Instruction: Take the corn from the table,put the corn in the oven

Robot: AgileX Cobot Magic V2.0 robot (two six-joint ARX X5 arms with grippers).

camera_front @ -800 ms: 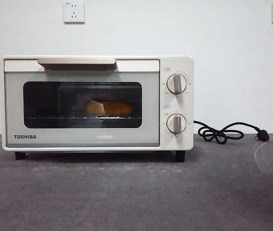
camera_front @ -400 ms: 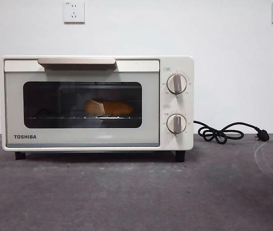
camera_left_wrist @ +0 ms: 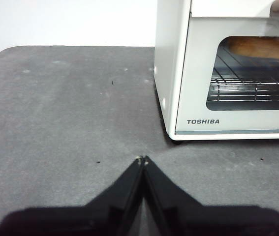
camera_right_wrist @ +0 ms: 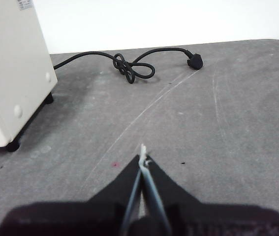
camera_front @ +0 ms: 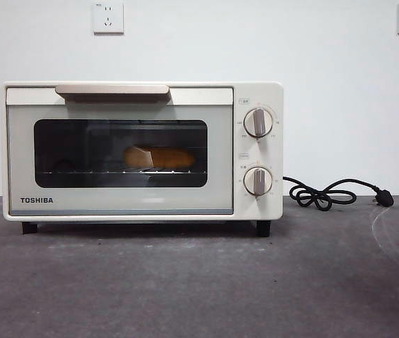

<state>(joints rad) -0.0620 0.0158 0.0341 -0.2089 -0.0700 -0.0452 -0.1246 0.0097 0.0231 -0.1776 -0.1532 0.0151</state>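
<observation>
One corn cob (camera_front: 159, 158) lies on the wire rack (camera_left_wrist: 250, 78) inside the cream Toshiba toaster oven (camera_front: 143, 151), door shut, on the dark grey table (camera_front: 199, 282). Both tools wait over bare table, jaws pressed together and empty: the left tool (camera_left_wrist: 142, 160) at the oven's 7 o'clock, the right tool (camera_right_wrist: 142, 158) at its 5 o'clock, near the black cord (camera_right_wrist: 129, 66).

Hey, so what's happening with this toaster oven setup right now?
Nothing is being handled at the moment. The corn lies on the rack inside the oven, and the oven door is shut. The left gripper and the right gripper both hang over the table on either side of the oven, jaws shut and holding nothing. The oven's black cord lies loose on the table.
</observation>
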